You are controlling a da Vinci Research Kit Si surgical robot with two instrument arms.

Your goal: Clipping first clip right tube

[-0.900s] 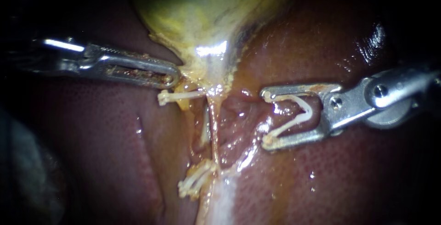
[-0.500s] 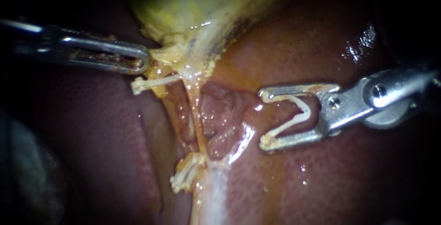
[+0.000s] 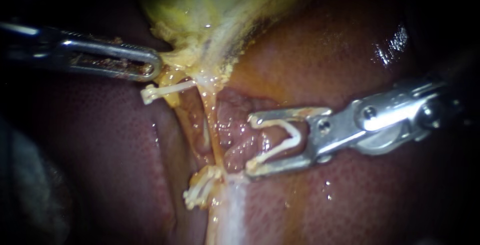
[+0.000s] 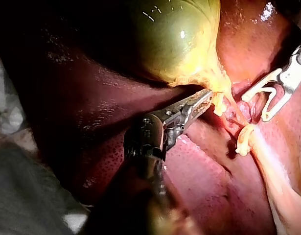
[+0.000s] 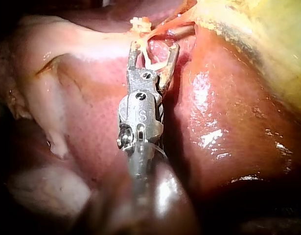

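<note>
Traction is supplied by the left instrument [image 3: 154, 68]: its jaws are closed on the yellow tissue at the neck of the gallbladder [image 3: 210, 10]. That neck is drawn away from the liver [image 3: 350, 50], so that the strands beneath are stretched and laid bare. A thin tube [image 3: 214, 135] is seen taut from the neck down to a cluster of placed clips [image 3: 200, 191]. A single clip [image 3: 160, 91] sits just beside the left jaws. The right instrument [image 3: 250, 143] is held with its jaws wide. A loaded clip [image 3: 294, 134] is carried between them, its white legs spread along both jaws so that a tube can be taken in. The tips are set just beside the thin tube, over lumpy red tissue. The right tube is judged to lie at those tips. It cannot be picked out with certainty, nor can it be told whether it is yet inside the clip.
</note>
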